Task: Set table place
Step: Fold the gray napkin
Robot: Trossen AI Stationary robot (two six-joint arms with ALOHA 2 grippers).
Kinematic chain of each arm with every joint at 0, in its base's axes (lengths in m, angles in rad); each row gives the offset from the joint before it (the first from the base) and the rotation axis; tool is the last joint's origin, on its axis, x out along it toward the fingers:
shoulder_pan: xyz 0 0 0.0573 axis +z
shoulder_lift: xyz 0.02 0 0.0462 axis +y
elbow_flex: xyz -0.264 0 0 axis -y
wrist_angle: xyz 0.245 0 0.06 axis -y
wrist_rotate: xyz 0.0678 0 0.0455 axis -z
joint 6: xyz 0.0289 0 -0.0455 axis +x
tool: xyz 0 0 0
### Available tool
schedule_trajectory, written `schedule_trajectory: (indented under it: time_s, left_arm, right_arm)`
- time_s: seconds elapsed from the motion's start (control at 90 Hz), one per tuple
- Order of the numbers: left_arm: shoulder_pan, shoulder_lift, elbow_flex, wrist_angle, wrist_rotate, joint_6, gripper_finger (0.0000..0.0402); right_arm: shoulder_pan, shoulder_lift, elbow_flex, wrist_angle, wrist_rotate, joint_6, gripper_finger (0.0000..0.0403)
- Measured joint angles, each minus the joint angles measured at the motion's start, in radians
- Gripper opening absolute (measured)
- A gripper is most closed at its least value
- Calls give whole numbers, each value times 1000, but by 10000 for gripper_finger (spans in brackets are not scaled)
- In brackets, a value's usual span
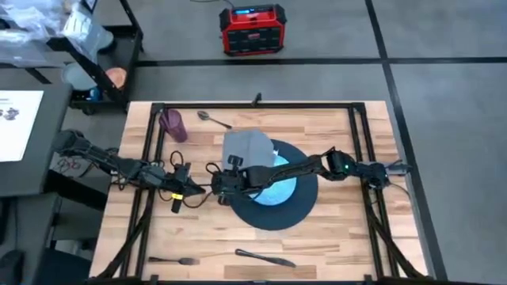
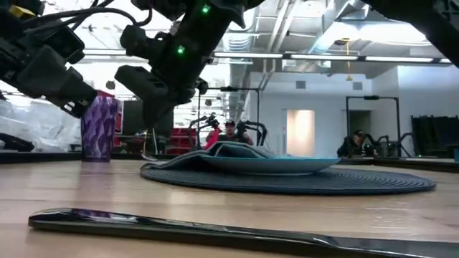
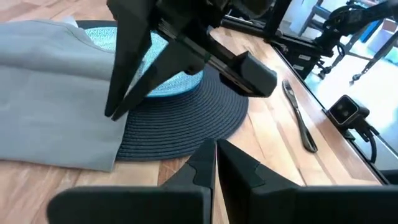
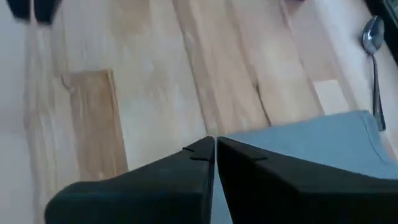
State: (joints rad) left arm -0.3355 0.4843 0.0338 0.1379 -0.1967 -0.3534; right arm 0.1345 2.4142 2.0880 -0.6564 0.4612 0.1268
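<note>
The mat (image 1: 279, 207) lies mid-table (image 1: 333, 237) with the plate (image 1: 279, 187) on it and the napkin (image 1: 245, 147) draped over the plate's far-left side. Spoon (image 1: 212, 119), fork (image 1: 170, 260), knife (image 1: 264, 257) and cup (image 1: 173, 124) remain unplaced. Both the left gripper (image 1: 176, 204) and right gripper (image 1: 219, 188) show fingers together, holding nothing, just left of the mat

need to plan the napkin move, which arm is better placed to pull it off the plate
Right. The right gripper hangs at the napkin's left edge, beside the plate; the left gripper sits farther out over bare table.
</note>
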Motion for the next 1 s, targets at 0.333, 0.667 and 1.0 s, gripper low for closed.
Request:
schedule_trajectory:
  time_s: [0.333, 0.667, 1.0]
  left_arm:
    - [0, 0, 0, -21, -2, -2, 0]
    - [0, 0, 0, -22, 3, -10, 0]
    - [0, 0, 0, -30, 0, -10, 0]
  right_arm:
    - [16, 9, 0, -89, 0, -95, 88]
    - [-14, 62, -1, 51, -29, -113, 93]
    - [-39, 79, -2, 86, -100, -121, 93]
